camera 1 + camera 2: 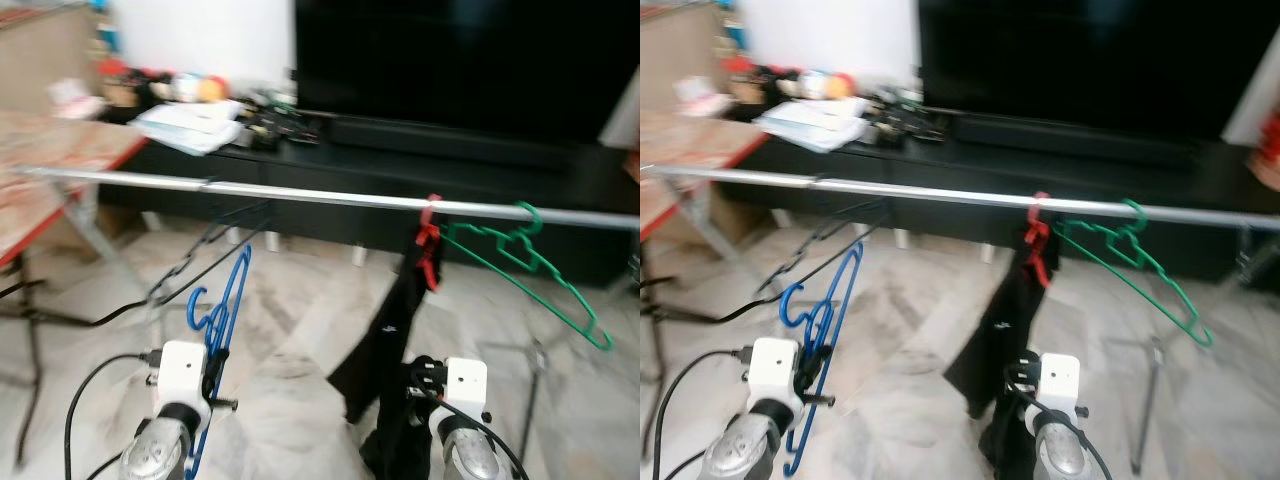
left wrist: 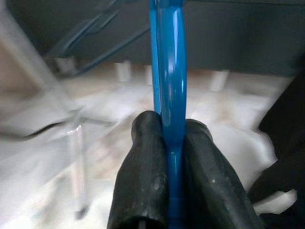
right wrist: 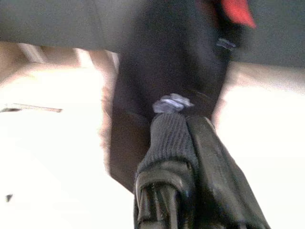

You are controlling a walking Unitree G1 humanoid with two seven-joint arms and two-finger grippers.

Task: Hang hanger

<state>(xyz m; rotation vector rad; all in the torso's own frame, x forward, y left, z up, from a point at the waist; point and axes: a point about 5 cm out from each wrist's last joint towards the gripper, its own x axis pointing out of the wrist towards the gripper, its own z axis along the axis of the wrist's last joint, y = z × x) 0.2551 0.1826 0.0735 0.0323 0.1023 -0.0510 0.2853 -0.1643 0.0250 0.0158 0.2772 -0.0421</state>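
Closest to the robot, the left gripper [image 2: 172,143] has its two black fingers [image 2: 145,162] pressed tight on a blue hanger [image 1: 222,310], which rises from the grip with one shoulder end uppermost, below the rail and not touching it; the hanger's lower end is cut off at the picture's edge. To that gripper's right, the right gripper [image 3: 183,121] shows its fingers together, tips against a dark garment [image 1: 385,340]; whether they pinch any cloth is hard to make out, as the wrist view is blurred. The garment hangs from a red hanger [image 1: 429,245], mostly hidden by the cloth, and its hem runs out of frame. Above and beyond both grippers a silver rail [image 1: 300,195] crosses the scene. A green hanger [image 1: 530,265] hangs on it, tilted, just beside the red one. Under the rail lies a pale marble floor [image 1: 290,330] with black cables [image 1: 130,300] on it. Farthest off stand a low black cabinet [image 1: 500,190] with blurred clutter and a large dark screen [image 1: 470,60].
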